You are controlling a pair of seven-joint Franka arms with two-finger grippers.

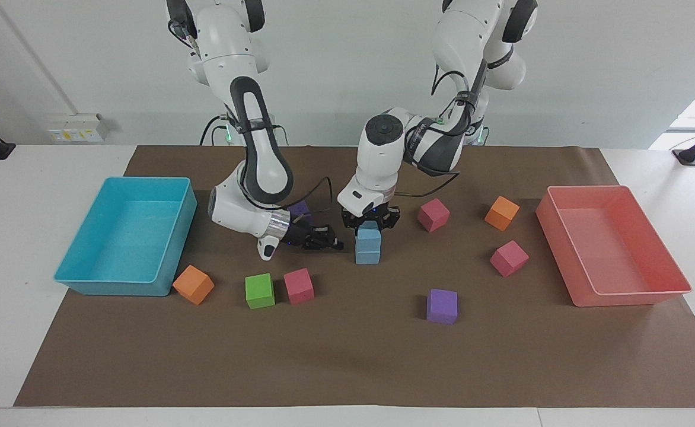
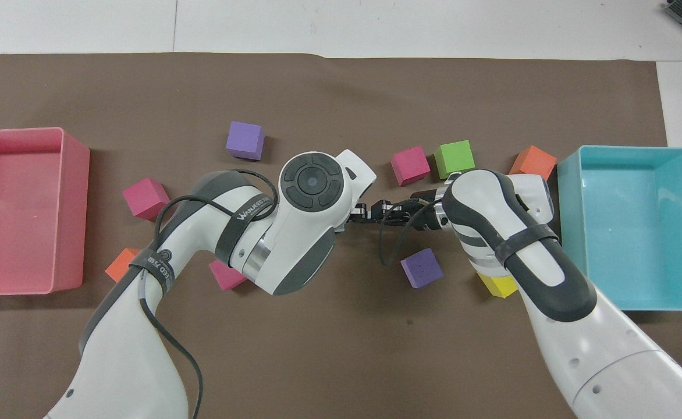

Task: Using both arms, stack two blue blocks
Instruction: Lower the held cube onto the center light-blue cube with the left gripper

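Two blue blocks point(image 1: 368, 245) stand stacked one on the other near the middle of the brown mat point(image 1: 347, 367), squarely aligned. The left gripper point(image 1: 370, 223) points straight down over the stack, its fingers clamped on the sides of the upper block; the lower block rests on the mat. In the overhead view the left arm's wrist covers the stack almost wholly, so alignment is judged from the facing view alone.

The right gripper point(image 1: 331, 242) lies low and slants downward just beside the stack, on the side toward the right arm's end of the table. Its fingertips are pressed together and hold nothing. Whether they touch the lower block cannot be settled; they appear just short of it.

A purple block point(image 2: 421, 267) lies nearer the robots than the right gripper. A green block point(image 1: 260, 290) and a pink block point(image 1: 299, 286) lie side by side, farther from the robots than the stack. The turquoise tray point(image 1: 80, 261) sits at the right arm's end, the pink tray point(image 1: 650, 293) at the left arm's end.
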